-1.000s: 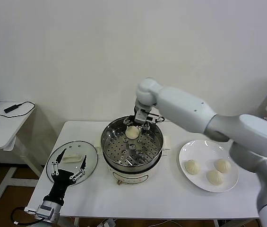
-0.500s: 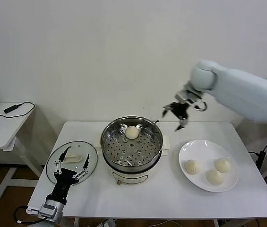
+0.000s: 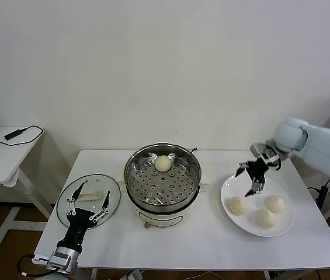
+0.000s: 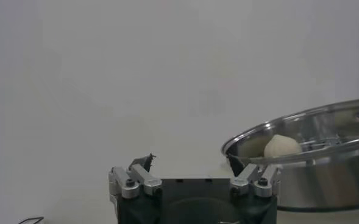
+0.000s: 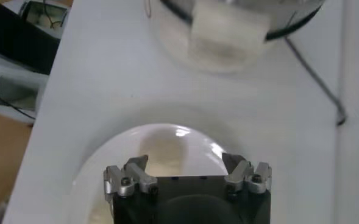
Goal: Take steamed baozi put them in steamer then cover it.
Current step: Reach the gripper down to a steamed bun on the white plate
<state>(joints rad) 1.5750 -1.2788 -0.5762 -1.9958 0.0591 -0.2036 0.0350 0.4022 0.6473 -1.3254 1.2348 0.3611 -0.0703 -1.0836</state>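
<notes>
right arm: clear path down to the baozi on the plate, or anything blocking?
Probably yes. The right gripper hangs open above the plate, beside the nearest baozi; nothing lies between them.

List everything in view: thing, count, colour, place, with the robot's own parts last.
steamer: one, shiny steel pot on a white base, middle of the table.
baozi in steamer: one, cream-white, on the perforated tray at its far side.
baozi on plate: three, cream-white, on the near half of the plate.
plate: one, white, right of the steamer.
glass lid: one, clear with a white handle, flat on the table left of the steamer.
table: one, white, under everything.
side desk: one, white, far left, carrying a black cable and a mouse.
left gripper: one, black, open, over the glass lid.
right gripper: one, black, open, above the plate's far edge, empty.
</notes>
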